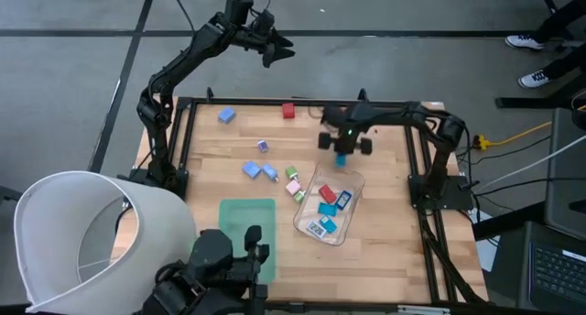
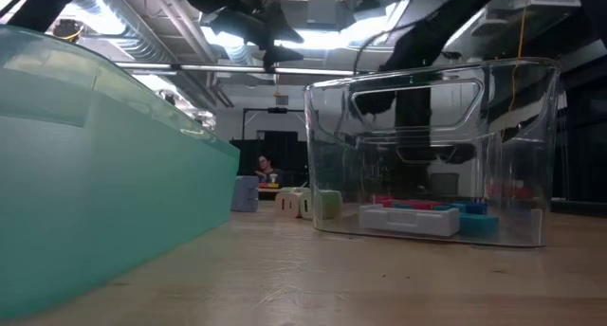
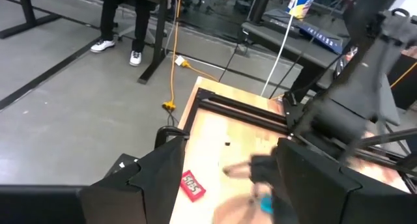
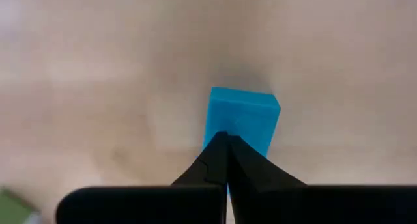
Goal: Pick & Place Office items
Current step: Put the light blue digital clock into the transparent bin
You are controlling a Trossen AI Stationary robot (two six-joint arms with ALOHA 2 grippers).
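small coloured office items (image 1: 264, 168) lie scattered on the table, several inside the tray (image 1: 352, 182).

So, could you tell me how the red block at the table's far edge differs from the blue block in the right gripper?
The red block lies on the table, untouched; the blue block is pinched in the right gripper near the clear tray. One is red, the other bright blue. Both are small blocky pieces outside the tray.
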